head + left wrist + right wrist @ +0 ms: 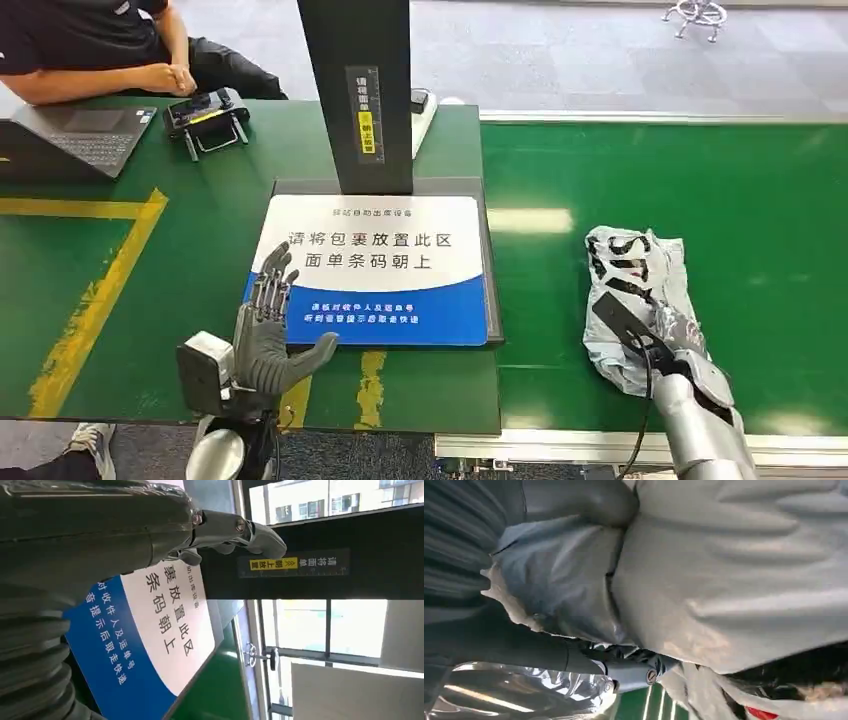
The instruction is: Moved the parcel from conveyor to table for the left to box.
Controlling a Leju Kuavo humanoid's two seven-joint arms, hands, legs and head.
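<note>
Parcel (632, 300): a crumpled grey plastic mailer bag with black markings, lying on the green conveyor belt (720, 190), to the right of the scanning mat (375, 265). We see our right hand (668, 330) on the near end of the parcel. In the right wrist view the thumb (594, 502) and the fingers (624, 672) press against the grey plastic (734, 580) from two sides, with folds of the bag bunched between them, so we read this hand as gripping the parcel. We cannot tell what the bag contains; its film is opaque.

Our left hand (270, 335) hovers over the near left corner of the scanning mat, fingers spread and extended, holding nothing. The left wrist view shows the fingers (235, 530) stretched out above the mat's printed surface (150, 630).

The scanning mat is a white and blue panel with Chinese text, set on a dark base on the green table (140, 300). A dark upright column (360, 90) with a yellow label rises from the far edge of the mat. Yellow tape lines (100, 290) run across the table to the left of the mat. Beyond the mat to the far left, a laptop (75, 135) and a black handheld controller (205, 118) rest on the table, and a seated person (100, 45) in dark clothing rests folded hands at the table edge. Grey floor (600, 50) extends beyond the conveyor.
</note>
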